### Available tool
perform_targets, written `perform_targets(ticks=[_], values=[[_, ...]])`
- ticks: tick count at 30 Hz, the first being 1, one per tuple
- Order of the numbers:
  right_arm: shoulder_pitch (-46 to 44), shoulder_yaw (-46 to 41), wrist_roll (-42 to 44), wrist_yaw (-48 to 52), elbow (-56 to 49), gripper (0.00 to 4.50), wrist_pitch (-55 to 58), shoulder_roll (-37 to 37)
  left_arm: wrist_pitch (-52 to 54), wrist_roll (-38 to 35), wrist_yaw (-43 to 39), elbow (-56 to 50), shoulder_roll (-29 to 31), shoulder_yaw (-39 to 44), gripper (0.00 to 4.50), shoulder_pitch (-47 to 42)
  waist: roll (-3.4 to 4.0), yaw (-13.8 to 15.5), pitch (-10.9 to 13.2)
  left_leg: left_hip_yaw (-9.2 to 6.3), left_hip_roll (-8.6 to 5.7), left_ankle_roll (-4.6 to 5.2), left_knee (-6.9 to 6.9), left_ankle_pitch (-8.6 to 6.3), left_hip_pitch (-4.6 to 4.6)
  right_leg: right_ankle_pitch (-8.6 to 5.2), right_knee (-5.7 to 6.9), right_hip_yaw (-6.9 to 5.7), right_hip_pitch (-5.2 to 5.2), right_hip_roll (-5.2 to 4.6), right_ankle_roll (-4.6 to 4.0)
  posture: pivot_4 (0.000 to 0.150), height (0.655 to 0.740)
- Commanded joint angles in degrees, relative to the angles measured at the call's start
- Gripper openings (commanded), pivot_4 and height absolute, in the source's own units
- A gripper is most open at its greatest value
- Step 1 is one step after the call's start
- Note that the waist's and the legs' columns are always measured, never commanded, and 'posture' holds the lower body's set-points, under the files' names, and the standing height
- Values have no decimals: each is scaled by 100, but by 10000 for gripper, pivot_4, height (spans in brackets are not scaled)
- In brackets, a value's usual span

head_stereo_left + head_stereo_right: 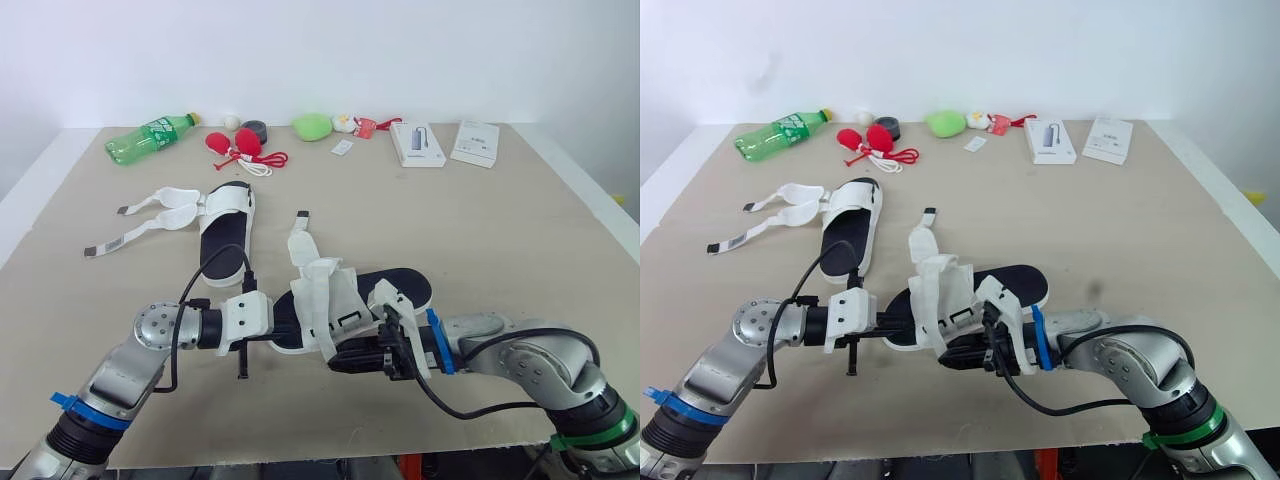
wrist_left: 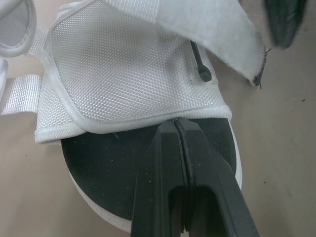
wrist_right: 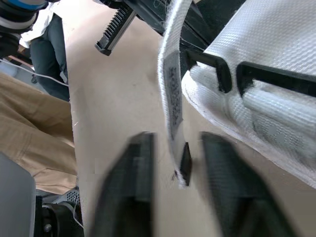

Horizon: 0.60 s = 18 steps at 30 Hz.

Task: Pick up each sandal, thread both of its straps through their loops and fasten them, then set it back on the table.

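The beige table spans the scene. Near its front edge a white sandal with a black insole lies crosswise between the two arms, its white mesh upper standing open and its straps loose. I cannot tell whether its sole rests fully on the table or is slightly lifted. A second sandal lies flat farther back on the robot's left, both of its straps unfastened and spread out to the left on the tabletop.

Along the far edge stand a green plastic bottle lying on its side, and two white boxes, well apart from the sandals.

The left gripper is at one end of the near sandal, above the black insole. Its two fingers are pressed together, tips against the hem of the mesh upper; whether any fabric is caught between them cannot be seen.

The right gripper is at the sandal's side with its fingers spread apart. A narrow white strap hangs down into the gap between them, touching neither finger. Just beside it, a black plastic loop sits on the edge of the mesh upper, with no strap through it.
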Motion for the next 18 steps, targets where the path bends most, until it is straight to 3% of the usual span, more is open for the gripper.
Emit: perform_targets(ticks=[1,6,11,18], values=[[-85,-168,80,60,-125,457,258,-2,-96,59,-12,12,17,-22,0,-18,-1,0,0,0,0,0,0,0,-1,0,0,0,0,0,0,1500,7400],[-291,-551,851,268,142,457,947,56,-368,174,-96,227,167,41,0,11,-1,-1,0,0,0,0,0,0,0,0,0,0,0,0,0,1500,7400],[-1823,-1397,2116,176,1465,457,1699,374,-729,261,-145,663,240,120,0,-182,-4,-38,2,3,6,2,1,1,4,8,0,0,1,3,-6,1500,7400],[-2903,-1210,1139,-115,3109,457,1895,743,-883,341,-58,820,101,4,0,-298,-9,-20,0,6,18,3,-2,2,-4,14,-3,0,-9,11,-12,1500,7400]])
